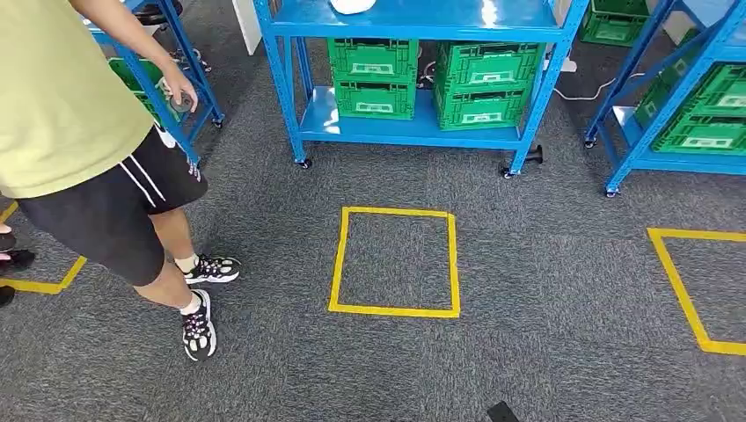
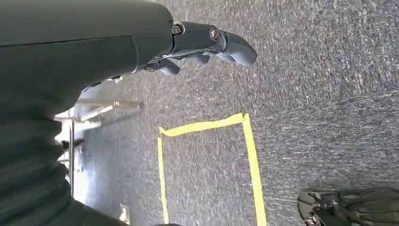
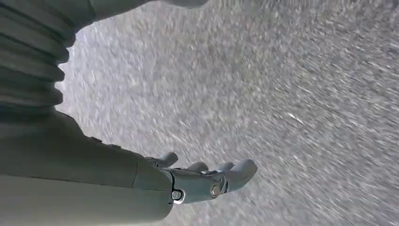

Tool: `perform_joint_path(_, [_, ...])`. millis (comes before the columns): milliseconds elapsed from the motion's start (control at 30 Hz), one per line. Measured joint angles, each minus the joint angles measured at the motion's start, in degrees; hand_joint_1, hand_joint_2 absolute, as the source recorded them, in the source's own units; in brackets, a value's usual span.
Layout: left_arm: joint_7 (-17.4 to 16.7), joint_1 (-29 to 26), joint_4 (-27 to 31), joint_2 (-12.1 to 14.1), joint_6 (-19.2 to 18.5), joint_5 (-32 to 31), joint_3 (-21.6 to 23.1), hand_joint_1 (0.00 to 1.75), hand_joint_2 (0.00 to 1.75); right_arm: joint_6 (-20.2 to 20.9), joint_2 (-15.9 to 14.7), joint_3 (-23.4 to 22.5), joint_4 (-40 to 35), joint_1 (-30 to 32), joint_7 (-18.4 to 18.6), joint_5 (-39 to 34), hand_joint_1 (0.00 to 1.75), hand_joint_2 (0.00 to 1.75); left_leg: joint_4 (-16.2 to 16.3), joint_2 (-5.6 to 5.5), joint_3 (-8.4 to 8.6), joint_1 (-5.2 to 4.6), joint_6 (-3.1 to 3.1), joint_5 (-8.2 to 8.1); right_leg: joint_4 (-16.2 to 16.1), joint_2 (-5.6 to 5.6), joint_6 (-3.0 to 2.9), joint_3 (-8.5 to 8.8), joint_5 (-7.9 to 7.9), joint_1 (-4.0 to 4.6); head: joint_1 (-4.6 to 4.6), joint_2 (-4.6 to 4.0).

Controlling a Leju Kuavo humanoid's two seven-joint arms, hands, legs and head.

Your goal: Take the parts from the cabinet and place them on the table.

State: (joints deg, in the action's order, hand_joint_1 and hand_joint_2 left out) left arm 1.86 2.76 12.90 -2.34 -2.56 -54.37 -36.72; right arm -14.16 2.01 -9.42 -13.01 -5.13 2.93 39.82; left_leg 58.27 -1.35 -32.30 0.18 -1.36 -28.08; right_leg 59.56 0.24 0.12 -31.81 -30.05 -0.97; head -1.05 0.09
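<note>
A shelf rack point(image 1: 413, 132) stands at top centre, crates point(image 1: 374, 77) on its lower shelf. A taped square point(image 1: 396, 261) lies mid-frame below it. A person point(image 1: 97, 158) stands at left.

Blue shelving point(image 1: 413, 132) carries green crates point(image 1: 374, 77) with a ribbed lattice and pale labels. The carpet floor point(image 1: 545, 264) is speckled dark grey, marked with a yellow tape square point(image 1: 339, 264). A person wears a pale yellow-green shirt point(image 1: 53, 97), black shorts point(image 1: 114, 211) with white stripes, and black-and-white shoes point(image 1: 200, 327).
</note>
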Motion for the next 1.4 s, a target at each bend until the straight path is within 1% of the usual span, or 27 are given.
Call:
perform_joint_path(233, [-0.33, -2.1, 1.77, 0.35, 0.48, 10.73, 6.38, 0.0, 0.0, 2.82, -0.15, 0.96, -1.46, 2.59, -0.63, -7.85, 0.0, 0.0, 0.17, 0.0, -0.04, -0.13, 0.16, -0.12, -0.11, -0.01, 0.09, 0.09, 0.03, -0.06, -0.02, 0.0])
perform_joint_path(267, [-0.33, -2.45, 2.01, 0.44, 0.52, 12.49, 7.44, 0.0, 0.0, 3.17, -0.2, 1.11, -1.68, 3.0, -0.74, -8.96, 0.0, 1.75, 0.18, 0.01, -0.05, -0.13, 0.16, -0.12, -0.12, -0.01, 0.09, 0.1, 0.02, -0.06, -0.02, 0.0])
perform_joint_path(300, [-0.35, -2.76, 2.27, 0.53, 0.59, 13.81, 8.26, 0.0, 0.0, 3.52, -0.2, 1.22, -1.97, 3.36, -0.76, -10.05, 0.0, 1.75, 0.2, 0.01, -0.05, -0.14, 0.18, -0.14, -0.12, 0.0, 0.1, 0.11, 0.02, -0.06, 0.0, 0.0])
perform_joint_path(333, [-0.48, -3.07, 2.51, 0.55, 0.68, 15.39, 9.27, 0.0, 1.75, 4.02, -0.22, 1.36, -2.19, 3.75, -0.83, -11.21, 0.0, 1.75, 0.21, 0.01, -0.05, -0.14, 0.2, -0.14, -0.13, -0.01, 0.13, 0.11, 0.01, -0.06, 0.0, 0.0])
perform_joint_path(733, [-1.01, -7.08, 5.72, 1.2, 1.53, 33.91, 21.17, 0.0, 1.75, 8.78, -0.48, 4.55, -5.24, 8.54, -1.77, -24.69, 0.0, 1.75, 0.23, 0.01, -0.06, -0.15, 0.28, -0.22, -0.17, -0.01, 0.16, 0.12, -0.01, -0.09, 0.0, 0.0])
perform_joint_path(767, [-1.05, -7.4, 5.9, 1.27, 1.55, 35.26, 22.05, 0.0, 0.0, 9.18, -0.5, 4.81, -5.42, 8.9, -1.84, -25.66, 0.0, 1.75, 0.23, 0.01, -0.05, -0.15, 0.31, -0.24, -0.17, -0.01, 0.16, 0.12, -0.01, -0.09, 0.0, 0.0])
perform_joint_path(1033, [-1.46, -9.9, 7.87, 1.68, 2.14, 47.74, 29.85, 0.0, 0.0, 12.39, -0.74, 6.8, -7.26, 11.89, -2.53, -34.76, 0.0, 1.75, 0.23, 0.01, -0.08, -0.15, 0.31, -0.29, -0.17, -0.01, 0.23, 0.15, -0.06, -0.09, 0.0, 0.0])
perform_joint_path(1133, [-1.55, -10.61, 8.44, 1.79, 2.23, 52.09, 32.01, 0.0, 0.0, 13.53, -0.76, 7.08, -7.8, 12.63, -2.8, -37.91, 0.0, 1.75, 0.24, 0.02, -0.08, -0.15, 0.33, -0.31, -0.18, -0.01, 0.24, 0.15, -0.06, -0.09, -0.02, 0.0])
perform_joint_path(1267, [-1.7, -10.95, 8.83, 1.95, 2.38, 54.18, 33.55, 0.0, 0.0, 14.14, -0.85, 7.78, -8.22, 13.12, -2.8, -39.4, 0.0, 1.75, 0.25, 0.02, -0.07, -0.15, 0.33, -0.31, -0.18, -0.01, 0.24, 0.18, -0.06, -0.09, 0.0, 0.0])
perform_joint_path(1300, [-1.7, -10.98, 8.92, 1.97, 2.38, 54.18, 33.72, 0.0, 0.0, 14.14, -0.87, 7.85, -8.26, 13.16, -2.8, -39.49, 0.0, 0.0, 0.25, 0.02, -0.06, -0.15, 0.33, -0.31, -0.18, -0.01, 0.24, 0.19, -0.06, -0.09, 0.0, 0.0])
perform_joint_path(1367, [-1.7, -11.02, 9.05, 2.03, 2.38, 54.18, 34.25, 0.0, 0.0, 14.14, -0.92, 7.91, -8.37, 13.22, -2.8, -39.71, 0.0, 0.0, 0.25, 0.02, -0.05, -0.15, 0.33, -0.31, -0.18, -0.01, 0.24, 0.21, -0.06, -0.09, 0.0, 0.0])
perform_joint_path(1400, [-1.7, -11.03, 9.09, 2.03, 2.4, 54.18, 34.44, 0.0, 1.75, 14.14, -0.94, 7.96, -8.41, 13.22, -2.8, -39.73, 0.0, 0.0, 0.25, 0.02, -0.05, -0.15, 0.33, -0.31, -0.18, -0.01, 0.24, 0.2, -0.06, -0.09, 0.0, 0.0])
